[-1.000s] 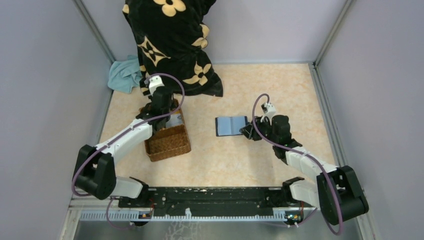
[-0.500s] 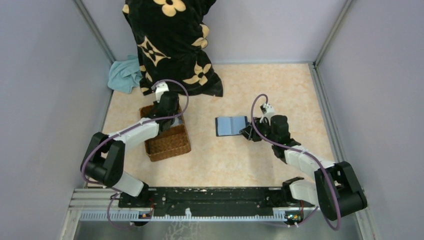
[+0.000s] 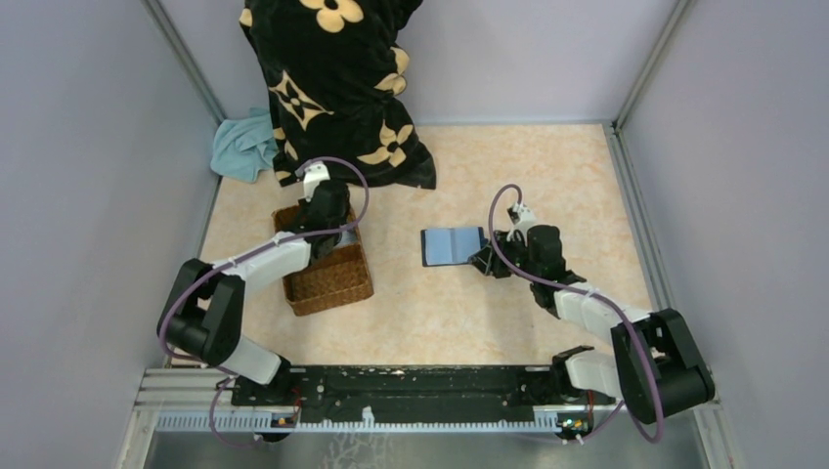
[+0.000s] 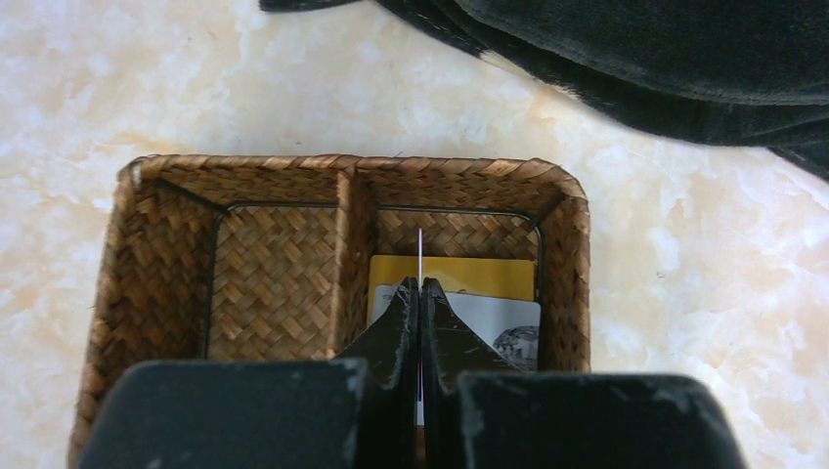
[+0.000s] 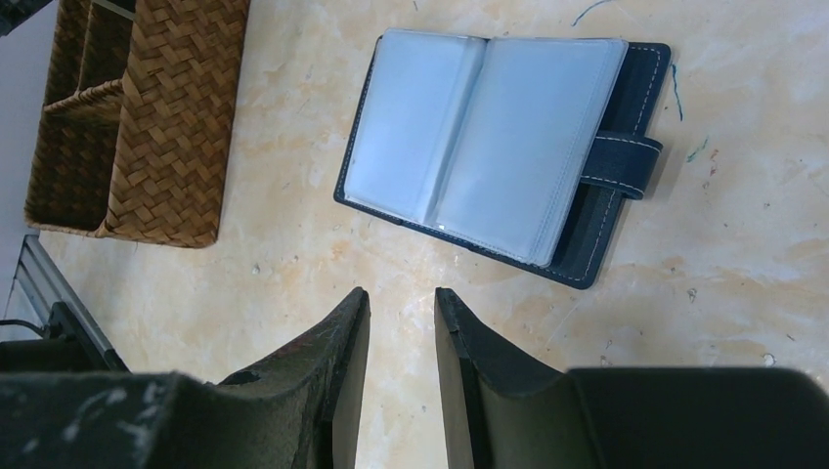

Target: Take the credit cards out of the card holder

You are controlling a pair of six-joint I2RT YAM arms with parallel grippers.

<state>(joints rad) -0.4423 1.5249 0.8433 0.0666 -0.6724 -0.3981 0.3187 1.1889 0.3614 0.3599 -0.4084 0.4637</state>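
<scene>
The navy card holder (image 3: 453, 246) lies open on the table, its pale blue sleeves facing up (image 5: 499, 137). My left gripper (image 3: 330, 234) is shut on a thin card seen edge-on (image 4: 419, 256). It holds the card upright over the right compartment of the wicker basket (image 4: 352, 164). A yellow card (image 4: 479, 274) and a white card (image 4: 503, 318) lie flat in that compartment. My right gripper (image 5: 402, 298) is open and empty. It hovers just above the table, to the right of the holder (image 3: 482, 259).
The brown three-compartment basket (image 3: 327, 283) stands left of centre. A black cloth with gold flowers (image 3: 337, 88) lies at the back, its edge just beyond the basket (image 4: 684, 68). A teal cloth (image 3: 244, 147) lies at the back left.
My left arm has folded in and brought its gripper down over the basket's far compartment with the card. The right gripper has barely moved.
</scene>
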